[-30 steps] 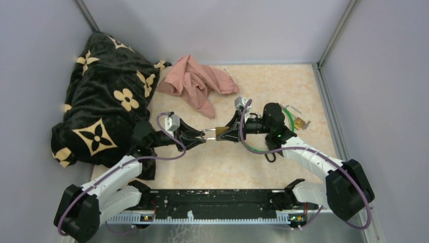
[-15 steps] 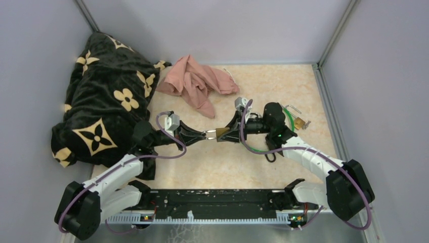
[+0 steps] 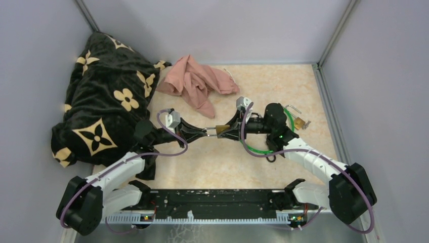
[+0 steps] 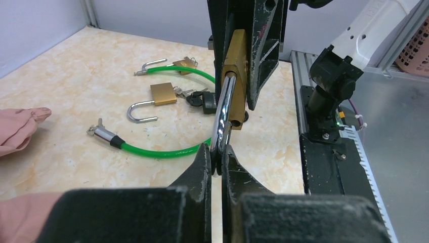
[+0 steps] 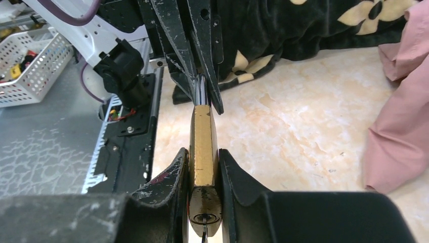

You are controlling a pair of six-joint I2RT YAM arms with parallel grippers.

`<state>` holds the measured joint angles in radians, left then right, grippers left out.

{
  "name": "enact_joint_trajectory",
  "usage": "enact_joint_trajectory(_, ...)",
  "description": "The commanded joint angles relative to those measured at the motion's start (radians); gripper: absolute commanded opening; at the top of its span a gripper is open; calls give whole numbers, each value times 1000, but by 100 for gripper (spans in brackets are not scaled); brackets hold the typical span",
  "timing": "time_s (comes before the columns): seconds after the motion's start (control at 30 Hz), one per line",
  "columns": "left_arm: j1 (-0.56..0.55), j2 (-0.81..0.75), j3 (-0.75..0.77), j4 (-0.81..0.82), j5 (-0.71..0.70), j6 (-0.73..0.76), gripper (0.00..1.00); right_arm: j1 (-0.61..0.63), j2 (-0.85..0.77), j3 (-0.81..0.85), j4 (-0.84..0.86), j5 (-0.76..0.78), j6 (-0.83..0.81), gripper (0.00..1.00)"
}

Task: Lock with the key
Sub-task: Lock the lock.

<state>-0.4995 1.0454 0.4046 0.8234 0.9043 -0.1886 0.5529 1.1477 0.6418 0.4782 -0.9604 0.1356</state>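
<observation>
The table is beige with a marble pattern, closed in by plain grey walls with metal posts in the corners. A black blanket with cream flowers lies heaped at the far left, and a pink cloth lies beside it. At the right lie a green cable, a second padlock and keys.

The padlock is held above the middle of the table, between both arms. The right gripper pinches its brass body. The jaws of the left gripper are pressed on the shackle.
</observation>
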Motion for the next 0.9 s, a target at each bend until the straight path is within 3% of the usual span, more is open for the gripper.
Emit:
enact_joint_trajectory(0.0,-72,7,53,32,172,-1,0,27,-10,78,109,220,-105,0)
enact_joint_trajectory(0.3,-73,15,88,-66,227,72,0,27,-19,96,144,225,-113,0)
enact_joint_trajectory(0.63,-140,54,72,104,180,25,0,30,3,45,372,321,42,0)
enact_joint_trajectory(0.77,-157,59,85,118,186,19,0,30,-4,61,308,345,11,0)
enact_joint_trajectory(0.87,-147,33,111,1,205,97,0,16,-48,66,189,342,-107,0)
